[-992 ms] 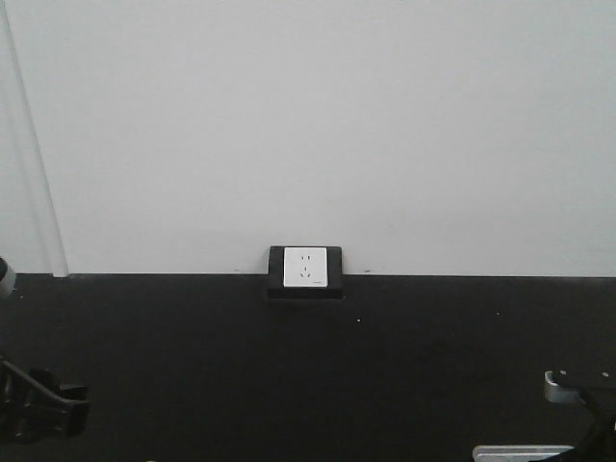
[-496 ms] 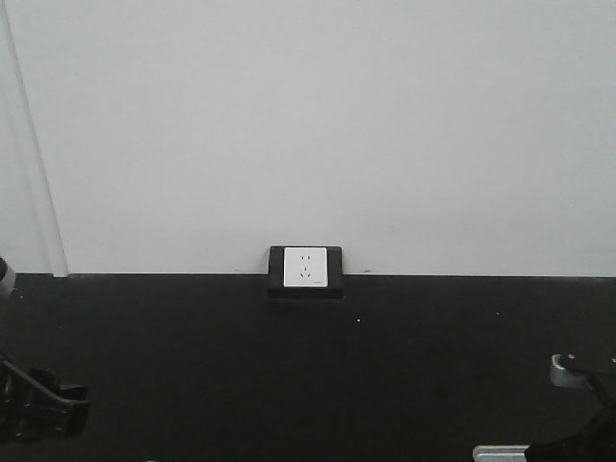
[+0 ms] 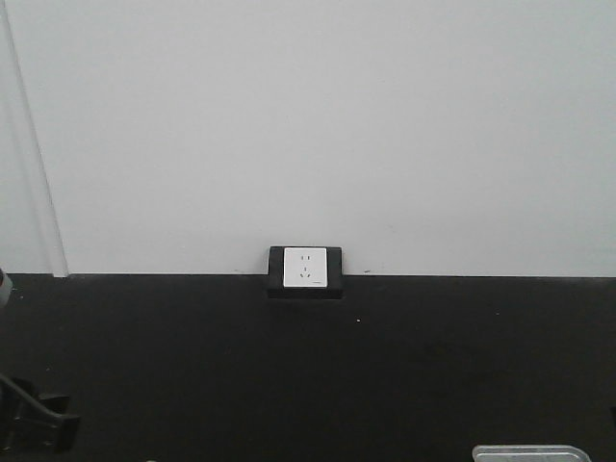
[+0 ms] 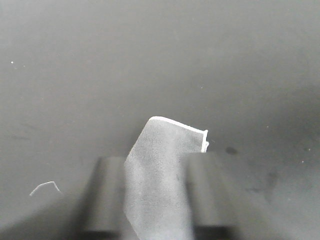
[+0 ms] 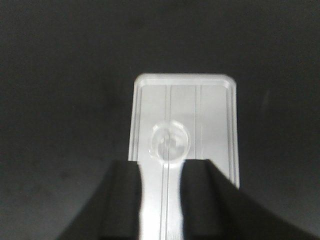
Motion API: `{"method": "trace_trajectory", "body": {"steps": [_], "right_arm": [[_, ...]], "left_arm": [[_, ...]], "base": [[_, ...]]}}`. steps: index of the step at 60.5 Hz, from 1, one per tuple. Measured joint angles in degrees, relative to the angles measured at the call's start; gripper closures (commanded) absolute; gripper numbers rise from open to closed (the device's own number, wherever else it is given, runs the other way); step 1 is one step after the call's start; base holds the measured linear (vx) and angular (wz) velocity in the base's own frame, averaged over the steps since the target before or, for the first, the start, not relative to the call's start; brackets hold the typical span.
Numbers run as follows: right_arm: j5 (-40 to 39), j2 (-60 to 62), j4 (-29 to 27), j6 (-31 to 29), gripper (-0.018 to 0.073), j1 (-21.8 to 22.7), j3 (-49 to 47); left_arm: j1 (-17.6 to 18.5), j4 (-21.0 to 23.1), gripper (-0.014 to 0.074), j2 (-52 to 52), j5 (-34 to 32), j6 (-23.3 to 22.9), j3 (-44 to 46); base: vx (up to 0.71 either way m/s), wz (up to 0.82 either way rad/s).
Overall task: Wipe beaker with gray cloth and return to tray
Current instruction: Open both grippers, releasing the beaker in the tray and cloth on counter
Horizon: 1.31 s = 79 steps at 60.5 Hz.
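The gray cloth (image 4: pixel 161 165) lies below the blurred fingers (image 4: pixel 107 192) of my left gripper (image 4: pixel 156 161), which is open above the dark tabletop. A pale edge shows at the cloth's top right corner. In the right wrist view the silvery metal tray (image 5: pixel 215 110) lies lengthwise below my right gripper (image 5: pixel 161 164). A small clear beaker (image 5: pixel 170 141), seen from above as a round rim, stands on the tray just past the fingertips. The right jaws are open, with only tray showing between them. The tray's far edge (image 3: pixel 525 451) peeks in at the front view's bottom right.
A black tabletop (image 3: pixel 308 375) runs back to a white wall with a white socket (image 3: pixel 305 268) in a black frame. Part of the left arm (image 3: pixel 34 428) shows at the bottom left. A small pale thread (image 4: pixel 45 186) lies on the table.
The right arm's parts at the front view's right edge have dropped out of that view, uncovering the tray's edge. The left arm's dark part has sunk a little lower.
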<state>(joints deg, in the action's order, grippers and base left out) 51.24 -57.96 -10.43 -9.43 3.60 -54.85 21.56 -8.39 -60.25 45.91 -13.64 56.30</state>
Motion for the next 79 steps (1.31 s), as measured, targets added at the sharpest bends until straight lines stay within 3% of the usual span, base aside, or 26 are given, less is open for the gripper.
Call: {"method": "trace_trajectory", "body": {"steps": [5, 14, 21, 34, 44, 79], "right_arm": [[-4.01, 6.88, -0.25, -2.16, 0.0573, 0.0, 1.98], [-18.48, 20.86, -2.68, -8.97, 0.057, 0.0, 16.01], [-28.76, 27.47, -8.23, -13.84, 0.0568, 0.0, 27.58], [-44.67, 31.01, -15.95, -19.42, 0.0567, 0.0, 37.43], [-48.41, 31.01, -18.07, -19.78, 0.0567, 0.0, 37.65], [-48.47, 31.01, -18.38, -19.96, 0.0567, 0.0, 37.79]], "left_arm": [[0.0, -0.05, 0.0603, 2.82, -3.17, 0.4, -3.23], [0.0, -0.24, 0.0603, 16.1, -16.2, 2.31, -19.18], [0.0, -0.35, 0.0603, 23.88, -24.57, 3.99, -30.54], [0.0, -0.62, 0.0603, 31.64, -41.38, 4.56, -41.64], [0.0, -0.62, 0.0602, 31.78, -43.76, 4.56, -42.46], [0.0, -0.62, 0.0602, 32.31, -43.72, 4.63, -42.65]], "base": [[0.0, 0.0], [0.0, 0.0], [0.0, 0.0], [0.0, 0.0], [0.0, 0.0], [0.0, 0.0]]}}
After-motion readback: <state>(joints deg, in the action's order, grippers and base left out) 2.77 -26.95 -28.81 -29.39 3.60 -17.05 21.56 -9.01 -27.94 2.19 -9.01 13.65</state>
